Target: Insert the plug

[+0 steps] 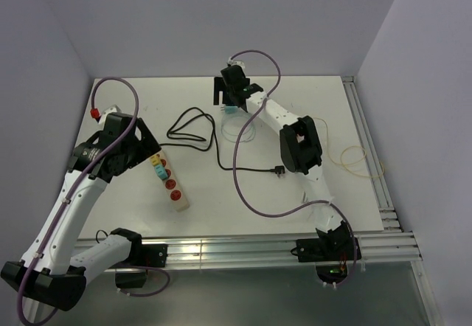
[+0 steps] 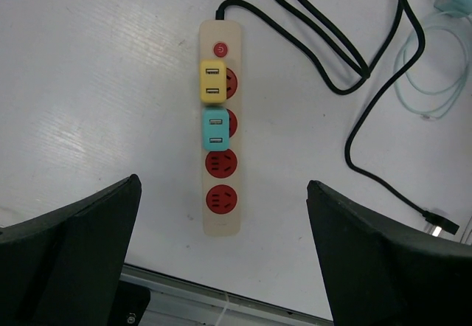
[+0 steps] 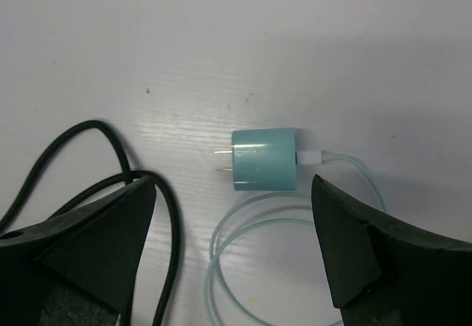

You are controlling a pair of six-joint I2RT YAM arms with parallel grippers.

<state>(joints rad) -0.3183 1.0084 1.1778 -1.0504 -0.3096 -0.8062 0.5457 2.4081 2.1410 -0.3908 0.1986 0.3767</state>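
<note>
A teal plug with two metal prongs pointing left lies flat on the white table, its thin teal cable coiled beside it. My right gripper is open and hovers just above the plug, one finger on each side; in the top view the gripper is at the back centre over the plug. A cream power strip with red sockets carries a yellow adapter and a teal adapter; two red sockets are free. My left gripper is open above the strip.
The strip's black cord loops across the middle and ends in a black plug, also in the left wrist view. A yellow loop of wire lies at the right. Aluminium rails run along the near and right edges.
</note>
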